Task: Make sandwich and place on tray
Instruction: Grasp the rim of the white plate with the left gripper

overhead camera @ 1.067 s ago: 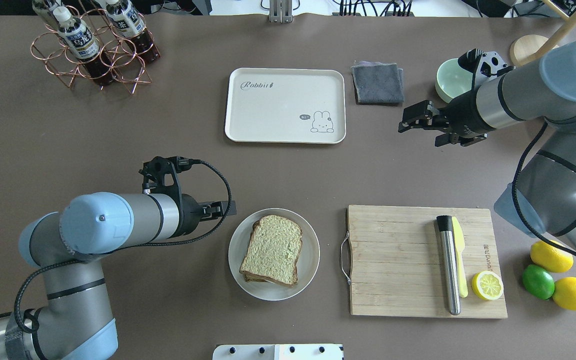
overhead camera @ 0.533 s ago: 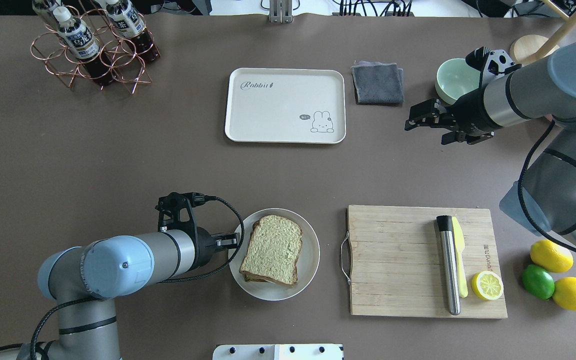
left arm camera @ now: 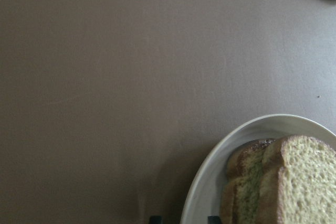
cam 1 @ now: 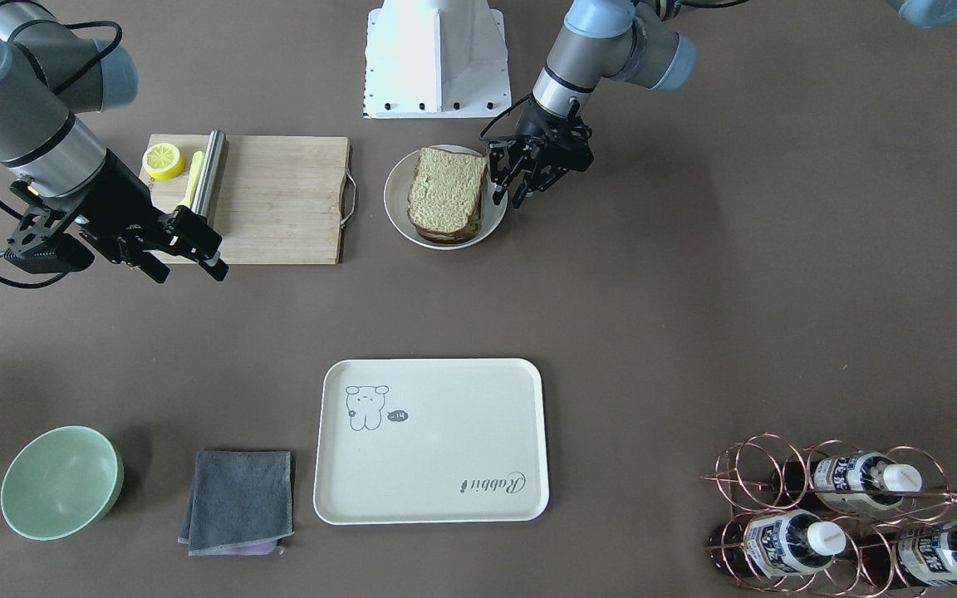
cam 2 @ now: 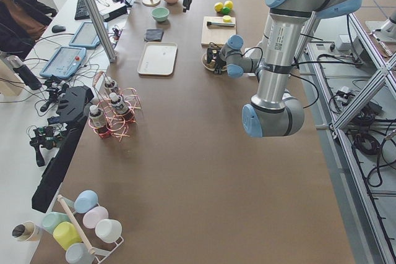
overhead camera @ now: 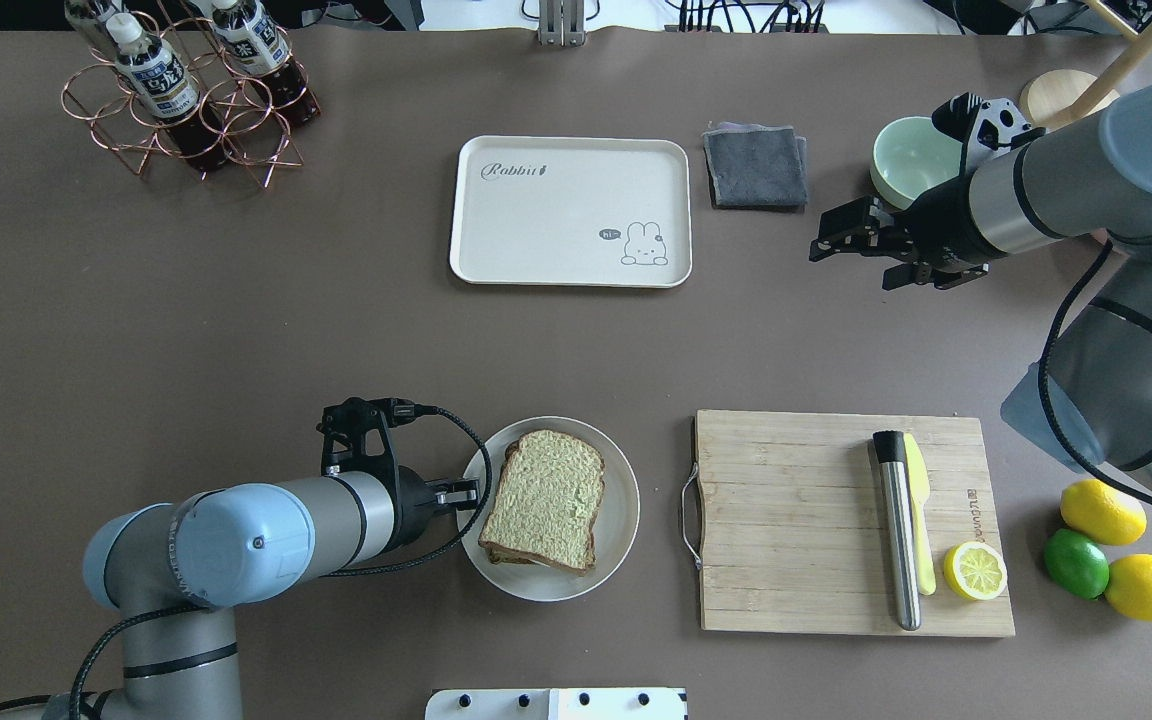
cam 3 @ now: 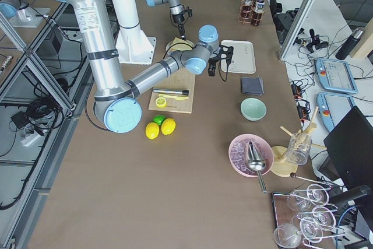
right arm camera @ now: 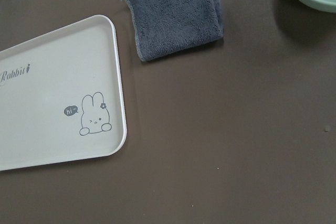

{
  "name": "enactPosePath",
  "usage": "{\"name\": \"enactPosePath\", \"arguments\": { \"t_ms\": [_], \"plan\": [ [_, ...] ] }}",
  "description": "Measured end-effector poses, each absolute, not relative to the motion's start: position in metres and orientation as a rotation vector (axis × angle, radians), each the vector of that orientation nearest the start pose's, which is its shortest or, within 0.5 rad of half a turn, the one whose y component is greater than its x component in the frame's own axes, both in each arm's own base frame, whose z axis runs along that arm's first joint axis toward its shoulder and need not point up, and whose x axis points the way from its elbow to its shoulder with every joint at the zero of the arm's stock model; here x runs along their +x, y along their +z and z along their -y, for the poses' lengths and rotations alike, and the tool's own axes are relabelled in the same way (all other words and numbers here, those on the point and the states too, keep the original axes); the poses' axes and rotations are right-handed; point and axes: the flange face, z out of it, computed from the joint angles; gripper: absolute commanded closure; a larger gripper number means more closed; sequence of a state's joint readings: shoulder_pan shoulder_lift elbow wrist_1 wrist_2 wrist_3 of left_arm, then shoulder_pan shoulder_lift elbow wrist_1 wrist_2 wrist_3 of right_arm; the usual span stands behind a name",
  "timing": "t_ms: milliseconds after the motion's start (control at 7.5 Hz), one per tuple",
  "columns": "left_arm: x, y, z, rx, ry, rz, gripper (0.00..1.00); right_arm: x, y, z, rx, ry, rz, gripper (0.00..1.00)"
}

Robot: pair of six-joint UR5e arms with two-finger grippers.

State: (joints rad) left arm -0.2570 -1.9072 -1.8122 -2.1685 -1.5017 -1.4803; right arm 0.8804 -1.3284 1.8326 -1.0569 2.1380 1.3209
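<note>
**Sandwich sitting on plate, left gripper at the rim**

The sandwich (overhead camera: 544, 500), its bread slices stacked, is lying on a round white plate (overhead camera: 622, 520) near the robot's edge of the table, just beside a wooden cutting board (overhead camera: 796, 520). The left gripper (cam 1: 508, 199) is reaching in low at the side of the plate away from the board, its jaws standing moderately apart. In the left wrist view the plate's rim is showing between the two fingertips, but I cannot tell whether they are touching it. The tray (overhead camera: 556, 230) is lying well apart from the sandwich, toward the far side of the table, with a folded grey cloth (overhead camera: 756, 165) just beside it. The right gripper (overhead camera: 821, 237) is hovering near a green bowl (overhead camera: 906, 160), jaws spread wide and holding nothing.
</note>
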Motion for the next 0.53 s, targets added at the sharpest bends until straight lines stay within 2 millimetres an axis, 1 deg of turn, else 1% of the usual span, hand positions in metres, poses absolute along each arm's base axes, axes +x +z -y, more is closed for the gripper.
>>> {"name": "enactPosePath", "arguments": {
  "t_ms": [533],
  "plan": [
    [0.5503, 0.3018, 0.2839, 0.258, -0.180, -1.137, 0.59, -0.3007, 0.3432, 0.4890, 0.092, 0.281, 1.115, 0.01]
  ]
}}
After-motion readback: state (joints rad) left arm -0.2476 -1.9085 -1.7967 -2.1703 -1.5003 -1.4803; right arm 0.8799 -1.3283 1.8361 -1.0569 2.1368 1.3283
